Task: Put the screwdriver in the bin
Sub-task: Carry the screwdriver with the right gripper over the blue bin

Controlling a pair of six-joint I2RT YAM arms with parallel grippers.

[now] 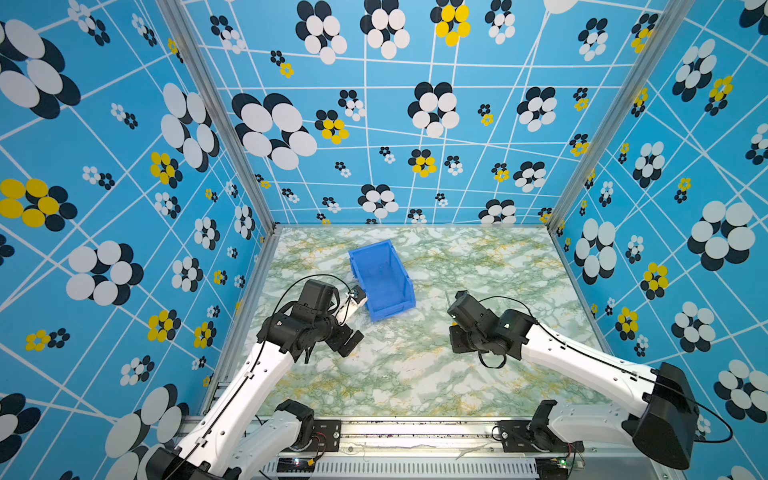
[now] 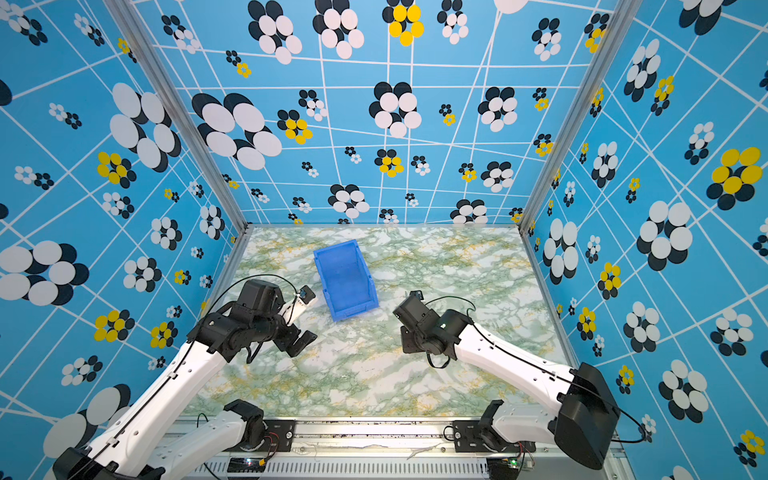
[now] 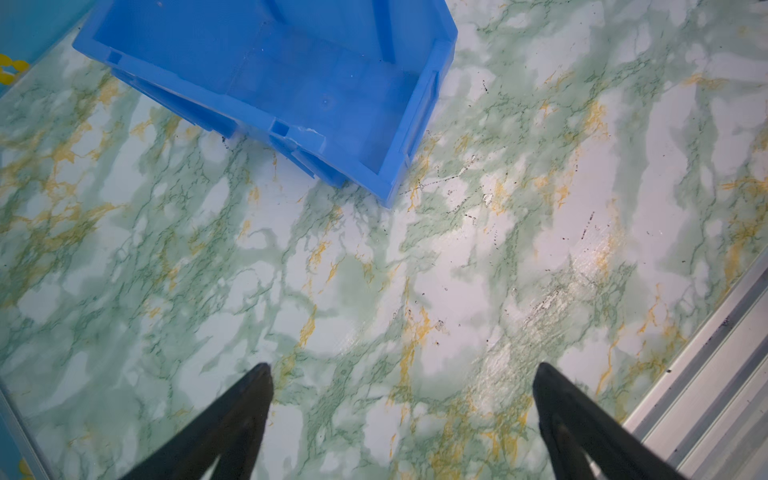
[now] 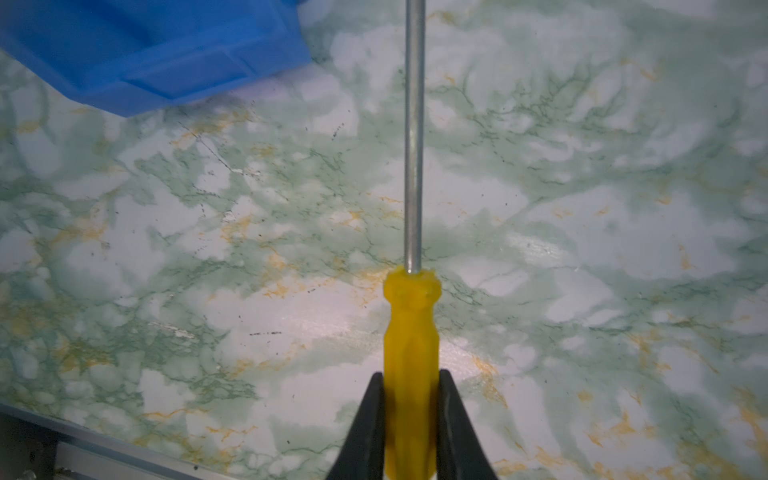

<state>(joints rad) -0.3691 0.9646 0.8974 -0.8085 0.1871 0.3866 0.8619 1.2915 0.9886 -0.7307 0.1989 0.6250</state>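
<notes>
Only the right wrist view shows the right gripper (image 4: 411,374) clamped on the yellow handle of the screwdriver (image 4: 410,324), over the table (image 1: 415,374) and right of the bin (image 1: 392,309). The left gripper (image 3: 402,368) stands wide open. Open tabletop separates the shaft from the bin's front edge.

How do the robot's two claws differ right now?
The left gripper stands wide open and holds nothing; the right gripper is shut on the screwdriver, at its yellow handle. In both top views the left gripper is left of the bin, the right gripper right of it. Both are black and taper to points.
</notes>
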